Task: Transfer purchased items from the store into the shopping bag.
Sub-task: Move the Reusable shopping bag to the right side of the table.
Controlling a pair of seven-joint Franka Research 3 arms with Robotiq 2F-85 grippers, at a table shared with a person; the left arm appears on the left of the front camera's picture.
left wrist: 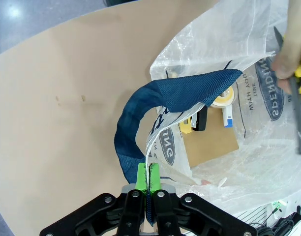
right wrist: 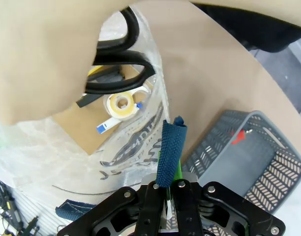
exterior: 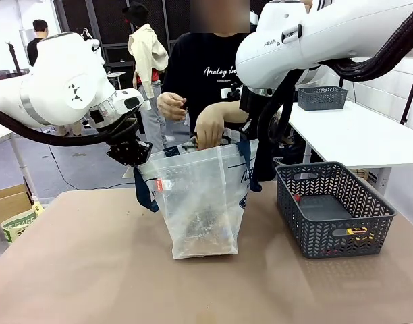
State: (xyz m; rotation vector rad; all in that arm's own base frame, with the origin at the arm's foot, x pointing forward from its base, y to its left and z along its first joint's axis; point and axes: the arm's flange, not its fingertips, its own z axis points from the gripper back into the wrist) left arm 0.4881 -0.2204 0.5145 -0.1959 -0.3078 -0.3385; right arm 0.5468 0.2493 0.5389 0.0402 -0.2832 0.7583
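Translucent shopping bag (exterior: pixel 203 196) held open on the surface (exterior: pixel 92 270), loading under way.
Left pincer (left wrist: pixel 148 179) and right pincer (right wrist: pixel 167 182) are each clamped on a navy handle (right wrist: pixel 170 147). The cardboard box (left wrist: pixel 209 145) lies inside. Beside the bag, the basket (exterior: pixel 314 223) holds a yellow-and-black object (exterior: pixel 357 231), probably next to move. Beyond, the person's hand (exterior: pixel 210 128) holds scissors (right wrist: pixel 118 69) at the mouth, crowding entry.

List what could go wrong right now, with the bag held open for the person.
1. The person's hand holds black-handled scissors in the mouth of the shopping bag. They could snag or pierce the thin film.
2. The left tool and right tool are shut on little more than the rim at the navy handles. If either slips, the mouth would likely collapse onto the hand.
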